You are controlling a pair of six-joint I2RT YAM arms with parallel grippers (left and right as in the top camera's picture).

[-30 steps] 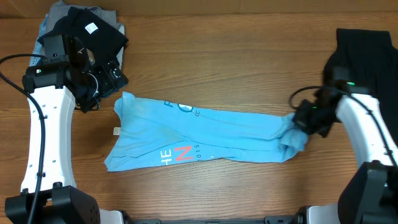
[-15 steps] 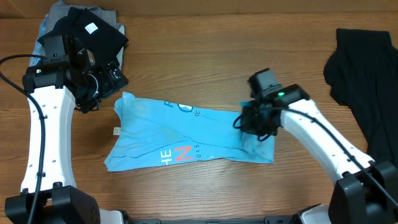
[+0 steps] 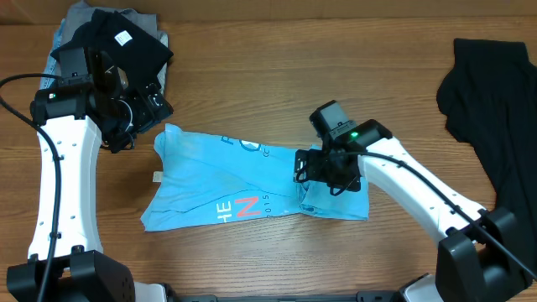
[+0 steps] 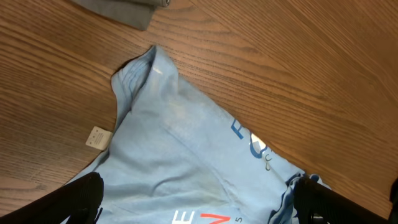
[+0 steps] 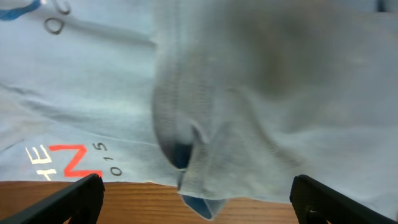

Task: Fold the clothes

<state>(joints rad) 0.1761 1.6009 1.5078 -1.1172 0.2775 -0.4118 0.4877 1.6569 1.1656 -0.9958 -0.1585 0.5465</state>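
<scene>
**Overhead.** The T-shirt (image 3: 226,180) is being shown lying on the tabletop (image 3: 294,75) in the lower centre of the frame, stretched from left to right. Its right end is being shown doubled back over itself in a bunched layer. White and red letters (image 3: 235,208) are being displayed near its lower edge, and a blue print (image 3: 247,144) near its upper edge. The right arm (image 3: 419,193) is being reached in from the lower right, with the right jaws held over the doubled end. The left arm (image 3: 63,168) is being held along the left edge, with the left jaws near the shirt's upper left corner, beside a pile of clothes (image 3: 117,38). A black garment (image 3: 495,92) is being shown at the right edge.

**Left wrist.** The left jaws are being held wide apart, one fingertip (image 4: 74,199) in each lower corner, with nothing between them. The shirt's corner and a small white tag (image 4: 96,138) are being shown below them.

**Right wrist.** The right jaws are being held wide apart as well, with nothing clamped. A blurred fold of blue cloth (image 5: 249,93) is being shown close to the lens, and the flat shirt with its letters is being shown at the lower left.
</scene>
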